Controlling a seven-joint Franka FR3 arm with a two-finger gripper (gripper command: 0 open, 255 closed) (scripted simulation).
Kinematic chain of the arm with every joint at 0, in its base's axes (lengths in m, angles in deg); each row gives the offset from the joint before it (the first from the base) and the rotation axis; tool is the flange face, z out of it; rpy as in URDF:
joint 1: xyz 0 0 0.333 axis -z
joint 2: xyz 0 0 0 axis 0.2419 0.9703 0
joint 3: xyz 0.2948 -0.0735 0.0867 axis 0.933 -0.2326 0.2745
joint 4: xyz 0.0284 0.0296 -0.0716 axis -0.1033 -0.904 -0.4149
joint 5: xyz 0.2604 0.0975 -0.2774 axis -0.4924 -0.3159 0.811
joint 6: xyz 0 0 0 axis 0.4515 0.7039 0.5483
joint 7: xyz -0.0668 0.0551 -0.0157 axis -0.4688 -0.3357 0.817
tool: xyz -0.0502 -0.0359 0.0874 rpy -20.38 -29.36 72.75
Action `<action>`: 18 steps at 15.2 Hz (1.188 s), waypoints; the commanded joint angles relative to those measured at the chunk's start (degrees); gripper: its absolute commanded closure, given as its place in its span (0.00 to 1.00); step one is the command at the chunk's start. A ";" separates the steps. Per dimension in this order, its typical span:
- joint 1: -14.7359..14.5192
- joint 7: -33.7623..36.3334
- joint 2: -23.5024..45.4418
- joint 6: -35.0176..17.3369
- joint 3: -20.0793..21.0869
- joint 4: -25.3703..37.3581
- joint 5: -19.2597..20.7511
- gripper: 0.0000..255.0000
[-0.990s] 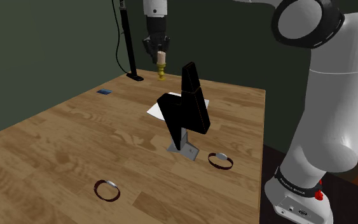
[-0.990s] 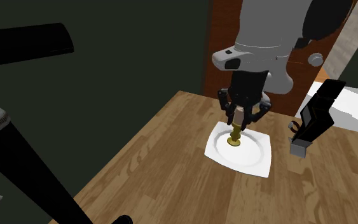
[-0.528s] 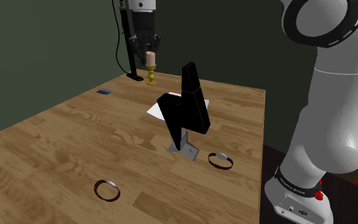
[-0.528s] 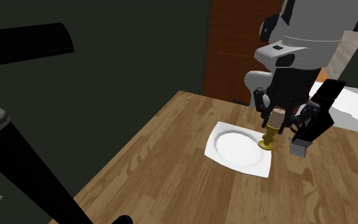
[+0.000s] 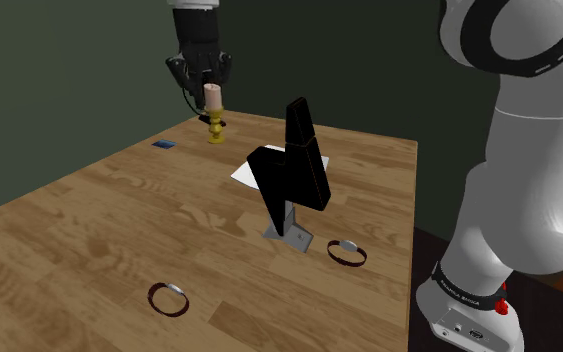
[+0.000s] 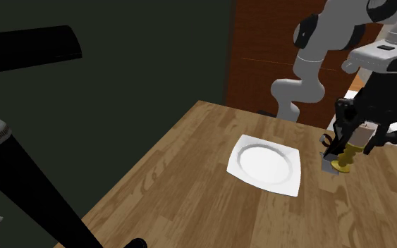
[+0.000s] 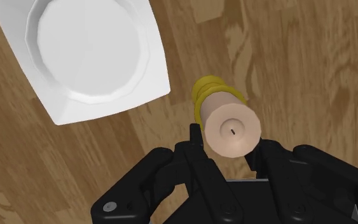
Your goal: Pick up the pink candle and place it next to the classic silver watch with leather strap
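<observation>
Tool (image 5: 209, 92) is closed on the pink candle (image 5: 210, 97), which is gripped by its top and held upright. The gold holder (image 5: 215, 128) hangs below, clear of the worktop (image 5: 89, 220). White plate (image 7: 88, 54) is seen beside the tool, no longer beneath it: since the earlier frame the tool has been carried off the plate. Print on the arm base (image 5: 466, 308) cannot be read.

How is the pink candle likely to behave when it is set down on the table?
Likely tippy: the candle stands tall on a narrow gold base. Its round body would probably roll if toppled. The gripper clasps only its top, so it might swing.
</observation>
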 commanded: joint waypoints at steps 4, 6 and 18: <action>-4.34 6.81 2.06 2.36 2.57 4.45 0.89 1.00; -6.14 9.43 3.56 3.62 3.56 7.23 1.36 1.00; -12.76 18.08 8.56 4.00 6.24 12.57 3.11 1.00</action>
